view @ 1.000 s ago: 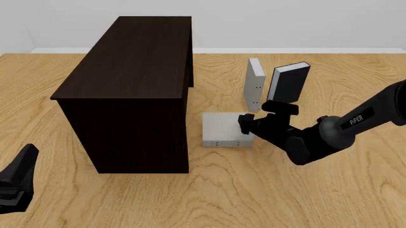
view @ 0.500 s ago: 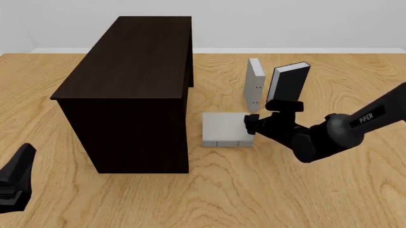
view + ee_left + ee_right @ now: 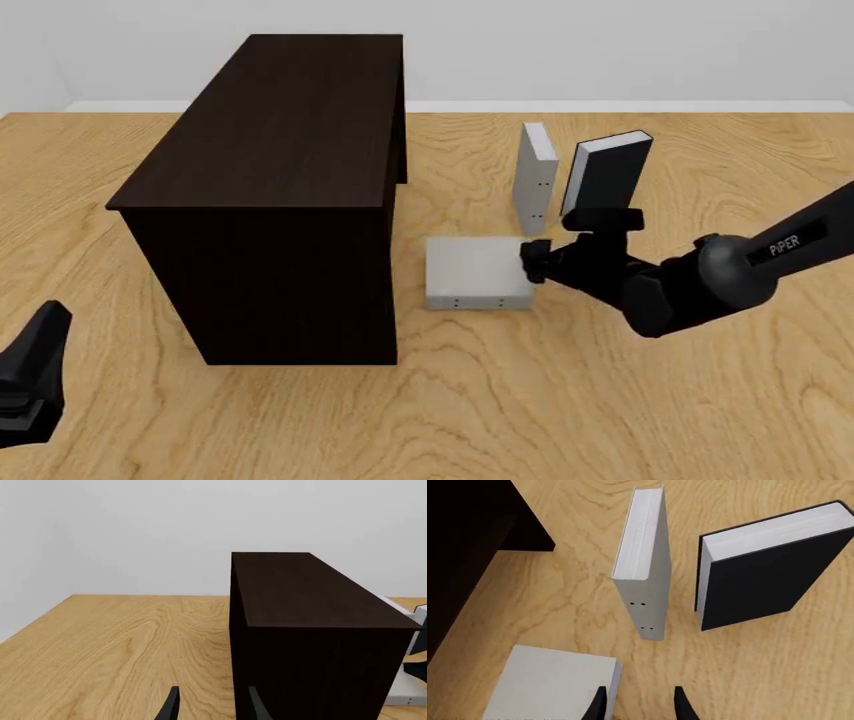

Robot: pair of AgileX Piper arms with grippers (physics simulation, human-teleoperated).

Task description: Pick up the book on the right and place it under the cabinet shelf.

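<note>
Counting from the left: one cabinet shelf (image 3: pixel 274 190), three books, and my two pincers. My left gripper (image 3: pixel 30 385) hangs at the near left corner of the front view, well apart from everything; in its wrist view the two fingertips (image 3: pixel 172 709) stand with a gap between them, nothing held. Bare table (image 3: pixel 80 220) lies open all along the cabinet's left side.

The cabinet is a tall dark box with a long flat top running away from me. Just right of its near right corner lies the book (image 3: pixel 474 273), flat on the wood, pale grey, its dotted spine facing me. A narrow strip of table shows between its left edge and the cabinet wall.

My right gripper (image 3: pixel 534 263) sits at the book's right edge. In the wrist view its fingers (image 3: pixel 682 707) are parted, one tip by the book's edge; I cannot tell whether they touch it.

Beyond it stand one upright grey book (image 3: pixel 537 178) and one black-covered book (image 3: pixel 607 175), tilted, near each other but apart. Open table spreads right of them.
</note>
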